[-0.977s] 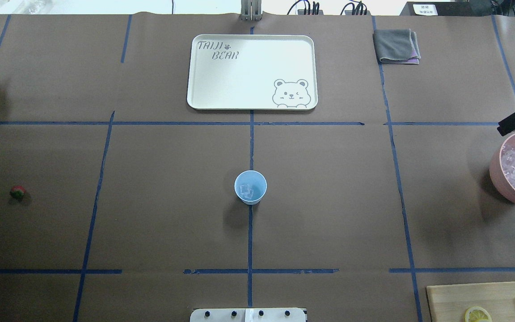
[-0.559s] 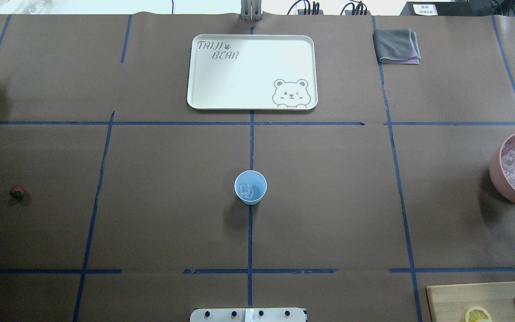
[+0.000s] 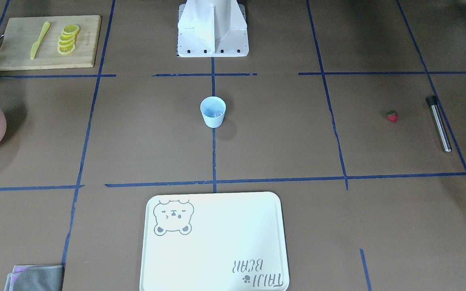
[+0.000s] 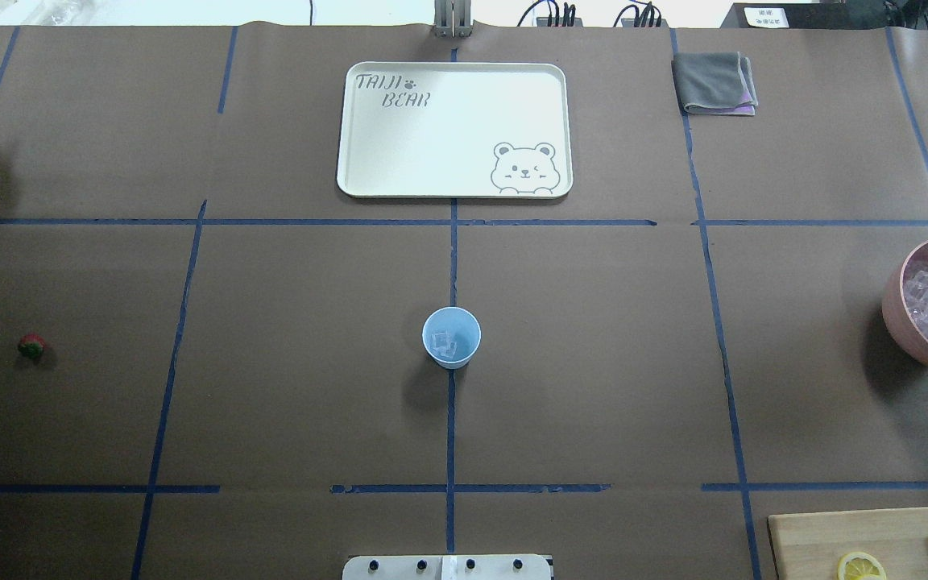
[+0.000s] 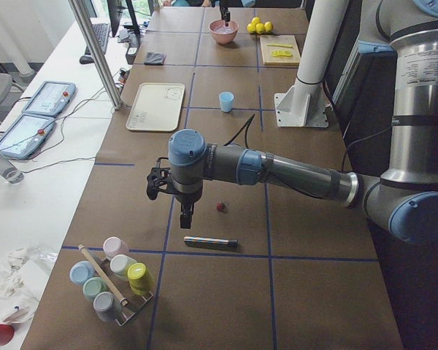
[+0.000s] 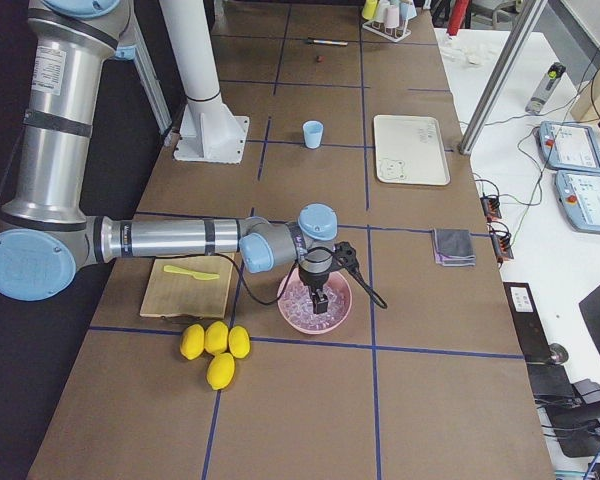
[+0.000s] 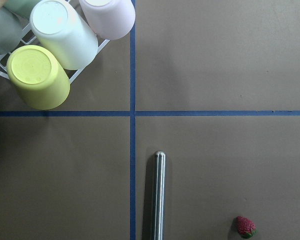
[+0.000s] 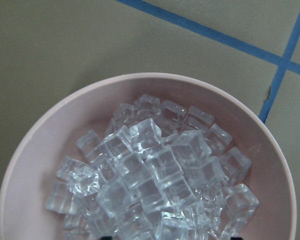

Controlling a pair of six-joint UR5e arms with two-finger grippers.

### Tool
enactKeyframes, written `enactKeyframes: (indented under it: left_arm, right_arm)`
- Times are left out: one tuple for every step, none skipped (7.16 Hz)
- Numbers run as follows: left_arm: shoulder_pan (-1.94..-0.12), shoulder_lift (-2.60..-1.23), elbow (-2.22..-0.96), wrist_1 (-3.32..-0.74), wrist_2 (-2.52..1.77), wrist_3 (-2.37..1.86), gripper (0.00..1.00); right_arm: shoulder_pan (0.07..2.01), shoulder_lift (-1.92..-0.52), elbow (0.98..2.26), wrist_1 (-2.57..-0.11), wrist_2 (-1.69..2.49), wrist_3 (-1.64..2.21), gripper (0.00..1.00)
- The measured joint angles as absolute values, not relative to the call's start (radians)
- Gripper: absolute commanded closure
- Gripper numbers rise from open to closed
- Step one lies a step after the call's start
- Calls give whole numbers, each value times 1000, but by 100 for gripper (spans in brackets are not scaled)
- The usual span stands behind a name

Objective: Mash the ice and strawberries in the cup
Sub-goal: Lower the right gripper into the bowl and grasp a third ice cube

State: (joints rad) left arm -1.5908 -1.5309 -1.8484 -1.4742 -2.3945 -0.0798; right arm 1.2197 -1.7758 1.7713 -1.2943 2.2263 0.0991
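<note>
R gripper [image 6: 320, 302] has dropped from above bowl [image 4: 892, 300] rim into its ice [image 8: 150, 170], prob. fetching another cube for cup [image 4: 474, 338]; its jaws are open; can't tell jaw state for L gripper.

The cup [image 4: 451, 337], holding ice [image 4: 444, 345], stands central on the tabletop [image 4: 593, 362], tray [image 4: 448, 137] beyond it; strawberry [image 4: 31, 346] far left, ice-filled bowl [image 4: 895, 310] far right.

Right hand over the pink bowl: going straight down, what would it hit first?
Probably the ice heaped in the pink bowl; the right hand points down directly over the pile.
</note>
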Motion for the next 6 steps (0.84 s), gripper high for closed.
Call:
enactKeyframes:
  left_arm:
    - [-1591, -1531, -1848, -1474, -2394, -80, 0]
    - [-1591, -1531, -1848, -1474, -2394, -80, 0]
    - [-1591, -1531, -1848, -1474, -2394, -80, 0]
    - [-1591, -1532, -1848, -1474, -2394, -80, 0]
    - [-1591, -1532, -1848, -1474, -2393, -80, 0]
    - [-1591, -1532, -1848, -1474, -2392, -80, 0]
  right_arm:
    - [1219, -1775, 1762, -1296, 2228, 100, 29]
    - [1219, -1773, 1752, -1297, 2229, 99, 31]
    - [1218, -1771, 1739, -1297, 2230, 97, 33]
    - [1216, -1769, 1731, -1297, 2231, 96, 35]
    - [1215, -1768, 1729, -1297, 2232, 95, 38]
    - [1213, -1766, 1729, -1296, 2233, 95, 43]
